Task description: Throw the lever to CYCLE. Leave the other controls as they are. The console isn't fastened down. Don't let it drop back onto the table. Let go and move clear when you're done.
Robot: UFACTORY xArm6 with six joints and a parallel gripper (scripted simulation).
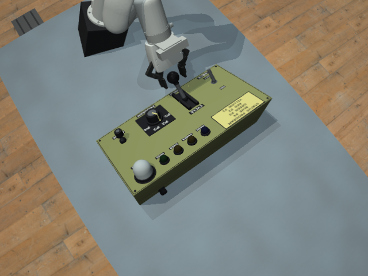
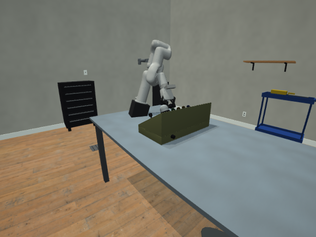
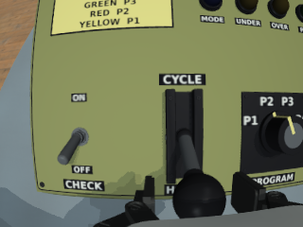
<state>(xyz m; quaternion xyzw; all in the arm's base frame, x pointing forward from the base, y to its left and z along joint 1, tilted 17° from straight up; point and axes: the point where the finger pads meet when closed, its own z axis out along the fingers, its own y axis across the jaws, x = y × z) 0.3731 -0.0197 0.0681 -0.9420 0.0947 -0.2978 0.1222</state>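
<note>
Toggle switch [image 3: 72,146] is sitting off to the gripper's left, leaning toward OFF. Lever [image 3: 197,195] is standing right between the fingers of the gripper [image 3: 200,197], its ball knob at the slot's near end, away from CYCLE. Jaws are hanging open, gripping nothing. Rotary selector [image 3: 282,134] is sitting to the right on the console [image 3: 127,89].

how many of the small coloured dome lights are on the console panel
4, in a row along the console edge: green nearest the white dome, then two amber ones, then blue. All show in the top view.
</note>
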